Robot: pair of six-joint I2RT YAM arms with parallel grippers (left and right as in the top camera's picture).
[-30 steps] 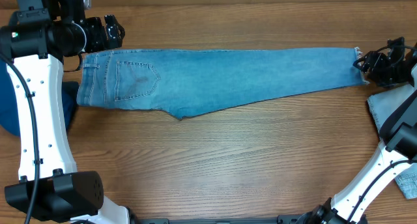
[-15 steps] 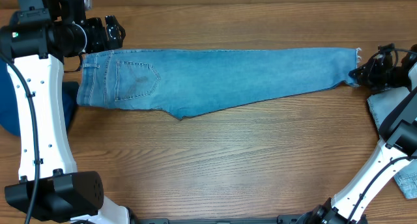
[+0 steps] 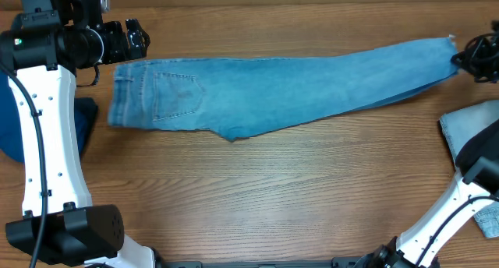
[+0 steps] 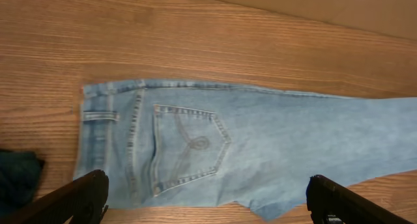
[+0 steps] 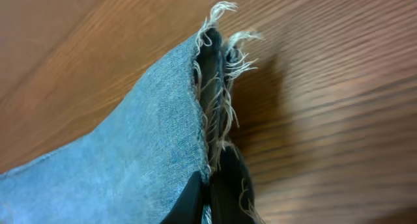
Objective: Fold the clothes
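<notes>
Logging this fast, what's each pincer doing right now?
Left pincer: open, holding nothing, over the waist end of the jeans.
Right pincer: closed on the jeans' frayed hem.

Wood table (image 3: 257,198): warm brown, clear grain, smooth, slight sheen. The jeans (image 3: 273,96): lt-blue denim cloth, matt, fine twill weave shows in right wrist view. Their back pocket (image 4: 189,146) & waistband have raised stitched seams. The ankle hem (image 5: 218,74) is raw, frayed, w/ loose pale threads. The dark blue garment (image 3: 8,135) at left: soft matt cloth. The paler denim (image 3: 468,124) at right: washed-out, matt. The arm shell (image 3: 43,143): white plastic, smooth, semi-gloss; joints black, matt. The left gripper (image 4: 207,201) & right gripper (image 5: 210,185): black, matt, look like hard plastic
</notes>
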